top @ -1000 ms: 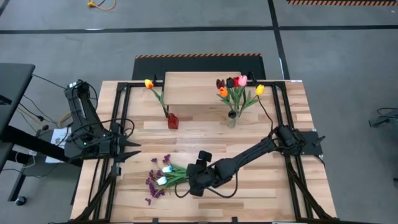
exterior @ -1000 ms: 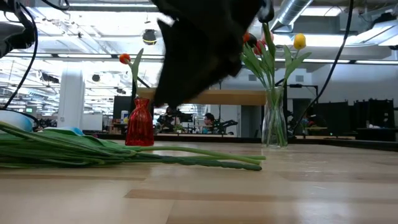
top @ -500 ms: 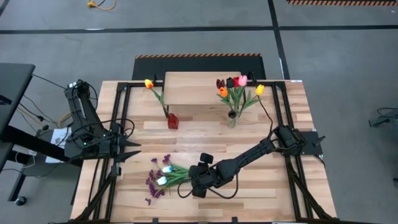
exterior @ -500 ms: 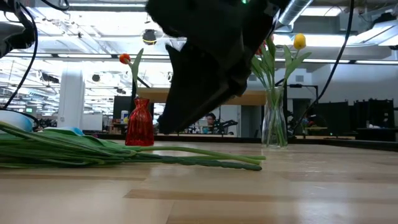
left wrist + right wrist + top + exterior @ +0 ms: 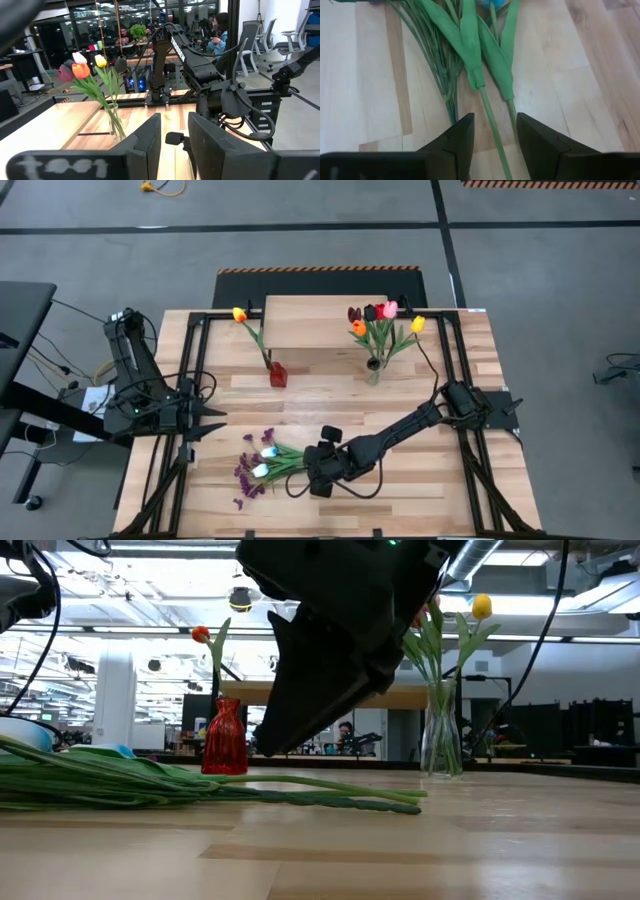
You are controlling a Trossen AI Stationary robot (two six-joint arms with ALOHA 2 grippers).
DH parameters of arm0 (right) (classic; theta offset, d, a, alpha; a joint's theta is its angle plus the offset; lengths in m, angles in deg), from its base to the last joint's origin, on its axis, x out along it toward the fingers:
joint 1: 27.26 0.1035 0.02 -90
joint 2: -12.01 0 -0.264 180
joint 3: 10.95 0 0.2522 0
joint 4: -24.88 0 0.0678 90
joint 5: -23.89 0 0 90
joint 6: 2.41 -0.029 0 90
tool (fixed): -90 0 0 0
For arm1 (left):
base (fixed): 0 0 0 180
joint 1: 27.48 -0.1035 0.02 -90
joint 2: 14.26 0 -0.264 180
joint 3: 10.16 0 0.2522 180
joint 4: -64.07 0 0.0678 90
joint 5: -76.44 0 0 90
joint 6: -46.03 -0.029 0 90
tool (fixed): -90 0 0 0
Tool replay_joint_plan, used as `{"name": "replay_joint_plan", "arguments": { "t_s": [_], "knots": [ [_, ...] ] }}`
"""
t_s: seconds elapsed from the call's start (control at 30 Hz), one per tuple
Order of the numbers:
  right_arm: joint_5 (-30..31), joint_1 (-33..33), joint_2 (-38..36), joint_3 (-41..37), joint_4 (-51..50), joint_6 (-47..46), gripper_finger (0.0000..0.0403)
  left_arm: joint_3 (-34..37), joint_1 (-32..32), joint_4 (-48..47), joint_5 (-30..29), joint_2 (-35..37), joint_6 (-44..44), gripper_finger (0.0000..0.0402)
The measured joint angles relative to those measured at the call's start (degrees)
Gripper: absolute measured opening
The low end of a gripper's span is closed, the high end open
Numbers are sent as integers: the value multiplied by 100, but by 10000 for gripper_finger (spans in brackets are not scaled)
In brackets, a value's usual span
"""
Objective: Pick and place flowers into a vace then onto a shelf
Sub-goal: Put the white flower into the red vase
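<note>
Closing In: Right Arm Lines Up on a Loose Stem

Just above the tabletop [image 5: 420, 500], the right gripper [image 5: 495, 131] hangs with its fingers [image 5: 457, 135] apart, two green stems [image 5: 492, 120] of the loose flowers [image 5: 262, 463] running between them; nothing is clamped yet. The bunch lies flat near the tabletop's front edge, blooms pointing away from the gripper, stems fanned toward it. By appearances the pick is still to come: the next move calls for lowering onto a stem and pinching it without gathering the neighbouring leaves.

Farther back, a clear glass vase [image 5: 373, 370] stands upright holding several tulips in red, pink, orange, yellow and dark maroon. A small red vase [image 5: 277, 374] holds one yellow-orange tulip. Both stand on the tabletop just in front of the shelf [image 5: 305, 320], whose top carries neither of them.

At the tabletop's left edge the left gripper [image 5: 215, 420] waits, fingers [image 5: 145, 140] narrowly apart and holding nothing.
</note>
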Motion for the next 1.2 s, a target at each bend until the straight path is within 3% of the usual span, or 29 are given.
{"name": "replay_joint_plan", "arguments": {
  "t_s": [0.43,0.97,1.1,1.2],
  "knots": [
    [-495,-182,372,23,132,145,144,0,-4,136,147,2,-4,89],
    [-384,-170,372,114,36,256,114,-2,-2,145,143,1,-11,88],
    [-386,-170,371,120,-62,256,80,-2,-2,143,144,0,-11,88],
    [-389,-169,361,122,-176,300,21,-2,-2,142,142,2,-11,88]
  ]
}}
